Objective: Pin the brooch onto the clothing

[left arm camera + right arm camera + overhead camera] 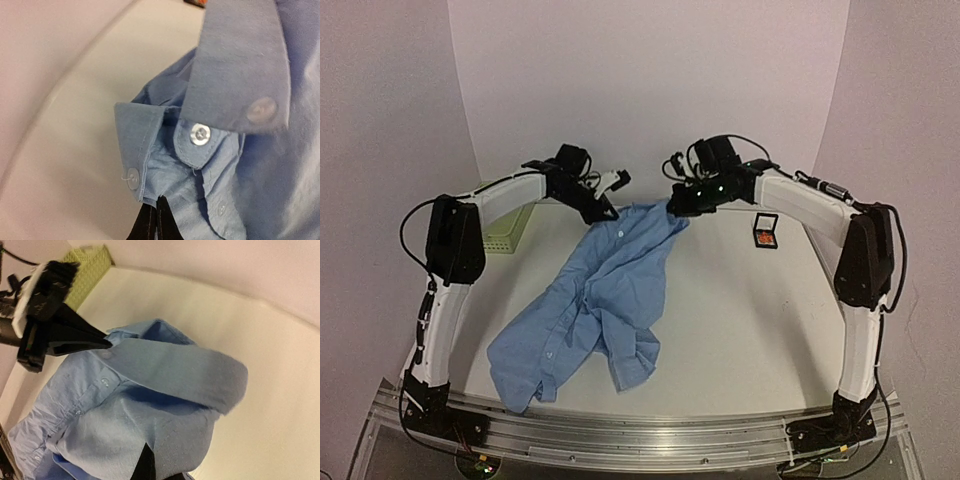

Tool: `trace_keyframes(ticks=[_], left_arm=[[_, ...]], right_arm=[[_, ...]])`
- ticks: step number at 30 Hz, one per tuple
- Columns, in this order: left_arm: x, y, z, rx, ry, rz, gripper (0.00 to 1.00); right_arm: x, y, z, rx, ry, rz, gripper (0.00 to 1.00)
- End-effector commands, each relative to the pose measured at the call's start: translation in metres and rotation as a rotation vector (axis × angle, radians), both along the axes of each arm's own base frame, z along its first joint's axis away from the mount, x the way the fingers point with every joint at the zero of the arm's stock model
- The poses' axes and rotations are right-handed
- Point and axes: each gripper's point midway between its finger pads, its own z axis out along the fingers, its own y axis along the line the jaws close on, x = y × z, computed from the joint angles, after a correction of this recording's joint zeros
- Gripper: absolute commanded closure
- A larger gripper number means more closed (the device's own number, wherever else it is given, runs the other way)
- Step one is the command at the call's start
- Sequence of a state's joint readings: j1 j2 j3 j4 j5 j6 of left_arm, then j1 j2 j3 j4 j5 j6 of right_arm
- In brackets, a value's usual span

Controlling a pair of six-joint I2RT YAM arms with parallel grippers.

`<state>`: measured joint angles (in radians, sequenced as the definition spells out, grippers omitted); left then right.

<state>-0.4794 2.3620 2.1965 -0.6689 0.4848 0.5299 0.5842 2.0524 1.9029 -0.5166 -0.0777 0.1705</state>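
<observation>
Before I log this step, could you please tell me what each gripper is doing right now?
Left gripper: closed, holding the shirt.
Right gripper: closed, holding the shirt.

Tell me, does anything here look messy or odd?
The shirt is crumpled, lying askew on the table, its collar end held up by the left pincer and right pincer. The brooch sits apart in a black box.

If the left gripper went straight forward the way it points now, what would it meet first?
The shirt. The left gripper is shut on its edge, and the folded collar lies directly ahead of the tips. What is behind it is hidden.
</observation>
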Motion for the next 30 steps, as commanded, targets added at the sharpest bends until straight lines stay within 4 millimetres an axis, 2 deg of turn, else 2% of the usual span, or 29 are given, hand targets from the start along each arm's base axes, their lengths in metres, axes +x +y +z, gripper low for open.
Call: trace_keyframes(ticks=[1, 3, 4, 6, 7, 9, 11, 13, 15, 18, 22, 25, 28, 30], left_arm=[[-0.013, 0.047, 0.315, -0.26, -0.726, 0.168, 1.0], [-0.041, 0.067, 0.375, -0.309, -0.893, 0.206, 1.0], [-0.058, 0.075, 0.403, -0.333, -0.968, 0.219, 1.0], [-0.102, 0.088, 0.452, -0.381, -1.102, 0.226, 1.0], [-0.125, 0.091, 0.468, -0.402, -1.145, 0.216, 1.0], [-0.172, 0.088, 0.485, -0.424, -1.219, 0.168, 1.0], [-0.217, 0.084, 0.492, -0.449, -1.281, 0.11, 1.0], [-0.248, 0.084, 0.497, -0.461, -1.328, 0.094, 1.0], [-0.268, 0.09, 0.503, -0.469, -1.313, 0.115, 1.0], [-0.283, 0.094, 0.487, -0.447, -1.21, 0.099, 1.0], [-0.296, 0.098, 0.456, -0.441, -1.052, 0.068, 1.0], [-0.303, 0.096, 0.446, -0.44, -0.978, 0.026, 1.0], [-0.297, 0.088, 0.417, -0.374, -0.876, 0.007, 1.0], [-0.283, 0.082, 0.395, -0.337, -0.802, 0.045, 1.0]], right_arm=[[0.02, -0.026, 0.229, 0.148, -0.537, -0.011, 1.0], [0.006, -0.034, 0.306, 0.193, -0.729, 0.005, 1.0], [-0.004, -0.038, 0.335, 0.213, -0.805, 0.016, 1.0], [-0.036, -0.042, 0.385, 0.263, -0.944, 0.091, 1.0], [-0.056, -0.041, 0.405, 0.297, -1.004, 0.142, 1.0], [-0.099, -0.039, 0.435, 0.356, -1.111, 0.227, 1.0], [-0.136, -0.039, 0.453, 0.393, -1.176, 0.293, 1.0], [-0.171, -0.047, 0.473, 0.435, -1.221, 0.33, 1.0], [-0.203, -0.057, 0.487, 0.479, -1.243, 0.369, 1.0], [-0.231, -0.068, 0.489, 0.522, -1.215, 0.4, 1.0], [-0.234, -0.082, 0.466, 0.489, -1.117, 0.347, 1.0], [-0.223, -0.08, 0.434, 0.451, -1.011, 0.316, 1.0], [-0.204, -0.073, 0.4, 0.405, -0.881, 0.285, 1.0], [-0.173, -0.062, 0.355, 0.308, -0.759, 0.243, 1.0]])
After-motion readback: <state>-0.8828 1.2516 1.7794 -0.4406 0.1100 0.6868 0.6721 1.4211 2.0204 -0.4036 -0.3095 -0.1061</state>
